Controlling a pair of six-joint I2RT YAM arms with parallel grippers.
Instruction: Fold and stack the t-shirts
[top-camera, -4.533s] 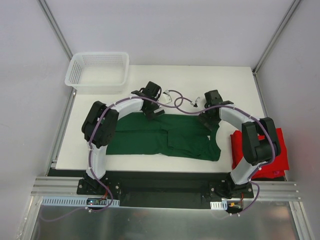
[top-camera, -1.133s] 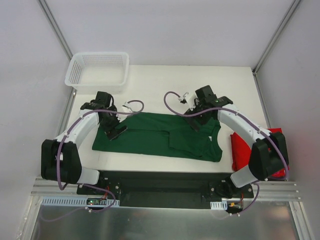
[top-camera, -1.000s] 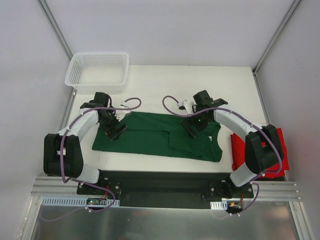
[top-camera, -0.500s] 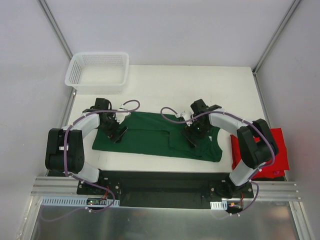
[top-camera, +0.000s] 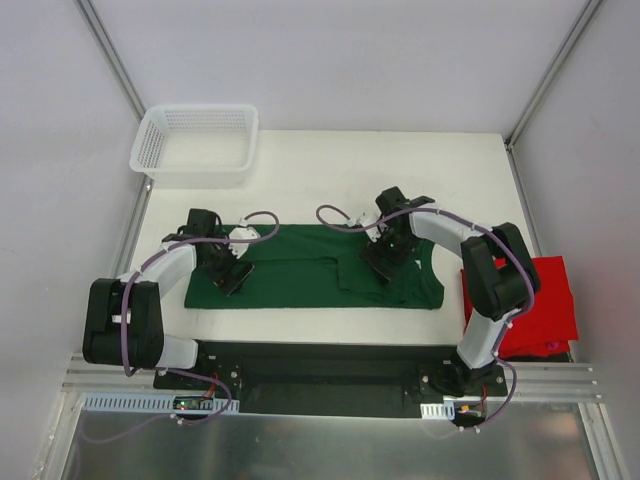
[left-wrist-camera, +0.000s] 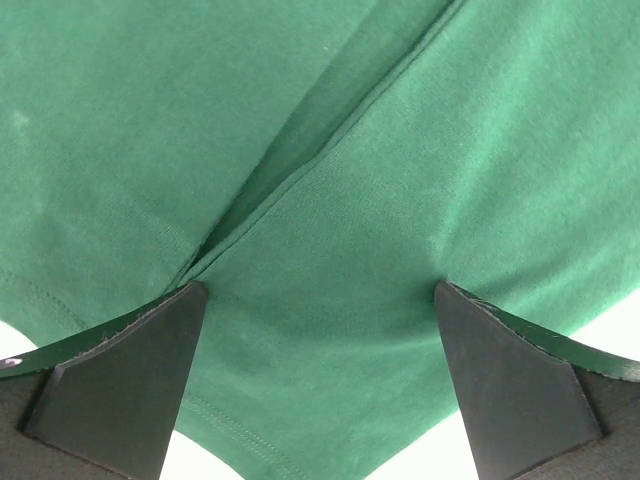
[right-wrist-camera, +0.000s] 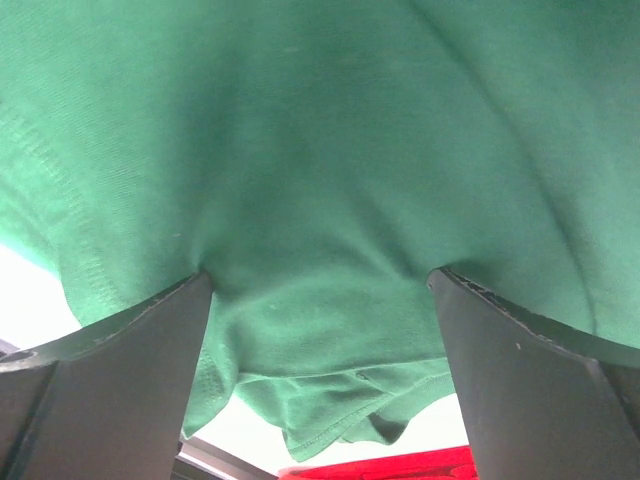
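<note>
Both arms had swung in from the far edge of the dark forest-green cotton t-shirt (top-camera: 300, 275) and come down onto it. The left gripper (top-camera: 228, 268) now sat over the shirt's left end, and the right gripper (top-camera: 385, 255) over its right part. The shirt lay as a long, narrowed band across the near half of the white table (top-camera: 320, 170). Its near right corner looked pulled in a little tighter than half a second before.

In the left wrist view, the left gripper's fingers (left-wrist-camera: 120, 370) were spread wide, their tips pressed against flat green cloth. A folded edge (left-wrist-camera: 330, 160) ran diagonally away between them. In the right wrist view, the right gripper's fingers (right-wrist-camera: 520, 370) were just as wide apart and dimpled the fabric where they touched. The hem was bunched loosely below them. Neither gripper had hold of anything; the jaws only rested on the cloth.

The bright red cotton t-shirt (top-camera: 545, 300) lay by itself at the table's right edge, partly hidden by the right arm. It was just beside the green shirt, and I could not tell whether the two touched. A sliver of it (right-wrist-camera: 380, 465) showed beyond the green hem in the right wrist view. The white plastic mesh basket (top-camera: 190, 172) stood at the far left corner, well apart from both shirts.

Judging from this, the lengthwise fold was done, and the arms were smoothing the band or setting up to pinch it for a crosswise fold. The task looked well short of halfway, since the green shirt was not yet compact and no stack had been started. The loose hem by the right gripper could drag or unfold if only one layer were caught.
</note>
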